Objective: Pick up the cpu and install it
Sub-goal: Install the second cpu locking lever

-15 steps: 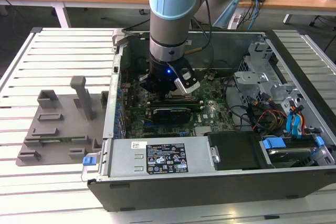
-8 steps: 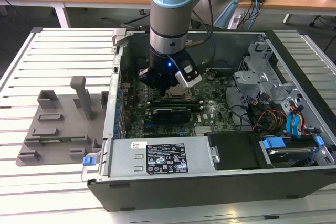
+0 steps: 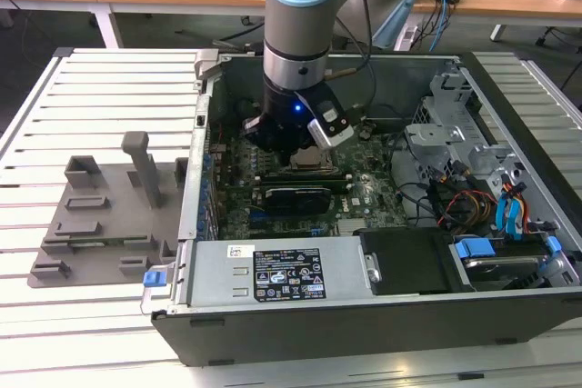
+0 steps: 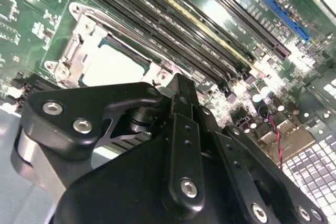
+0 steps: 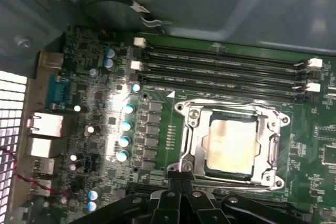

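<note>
The cpu (image 5: 232,145) lies flat in the socket frame (image 5: 191,135) on the motherboard (image 5: 157,98), its pale metal top facing up; in the second wrist view the cpu (image 4: 113,66) sits in the same frame (image 4: 71,51), partly hidden behind the gripper's black linkage. Long memory slots (image 5: 220,66) run just beside the socket, and a row of small round capacitors (image 5: 126,124) stands on the socket's other side.

The gripper (image 5: 181,178) hangs above the board at the socket's edge, apart from the chip and holding nothing. Its fingertips meet at a narrow point in both wrist views, so the jaws are together.

In the exterior view the arm (image 3: 300,34) reaches down into the open computer case (image 3: 364,333), with the gripper (image 3: 305,159) low over the motherboard. A grey fixture tray (image 3: 100,215) with upright blocks rests on the slatted table (image 3: 100,88), at the exterior view's left of the case.
</note>
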Robot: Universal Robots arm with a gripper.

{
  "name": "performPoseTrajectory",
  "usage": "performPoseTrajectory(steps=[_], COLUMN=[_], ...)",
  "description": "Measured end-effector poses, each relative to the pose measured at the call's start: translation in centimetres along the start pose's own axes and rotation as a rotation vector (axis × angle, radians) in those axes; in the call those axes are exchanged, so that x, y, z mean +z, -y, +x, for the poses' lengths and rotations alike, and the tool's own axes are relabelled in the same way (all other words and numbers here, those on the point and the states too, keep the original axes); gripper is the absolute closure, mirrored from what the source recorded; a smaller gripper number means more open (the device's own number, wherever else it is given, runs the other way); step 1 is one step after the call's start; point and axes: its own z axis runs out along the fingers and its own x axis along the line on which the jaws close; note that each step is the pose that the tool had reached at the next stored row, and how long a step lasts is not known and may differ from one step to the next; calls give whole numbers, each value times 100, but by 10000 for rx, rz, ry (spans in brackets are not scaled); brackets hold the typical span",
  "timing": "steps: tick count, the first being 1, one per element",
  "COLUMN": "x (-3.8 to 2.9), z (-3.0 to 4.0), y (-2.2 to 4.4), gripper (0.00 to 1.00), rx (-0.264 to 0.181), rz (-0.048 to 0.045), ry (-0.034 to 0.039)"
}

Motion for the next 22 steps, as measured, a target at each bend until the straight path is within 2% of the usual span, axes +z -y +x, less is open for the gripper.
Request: performPoseTrajectory(steps=[1, 3, 5, 10, 14, 19, 21, 22], x=[0, 0, -1, -2, -4, -40, -84, -145], z=[-34, -112, -230, -416, -497, -545, -550, -551], y=[-14, -38, -60, -104, -147, -180, -202, -221], gripper=[89, 89, 89, 89, 89, 89, 89, 89], rx=[2, 5, 7, 13, 16, 21, 21, 20], rz=[89, 181, 257, 415, 580, 676, 706, 720], ry=[-13, -31, -55, -92, -111, -122, -126, -128])
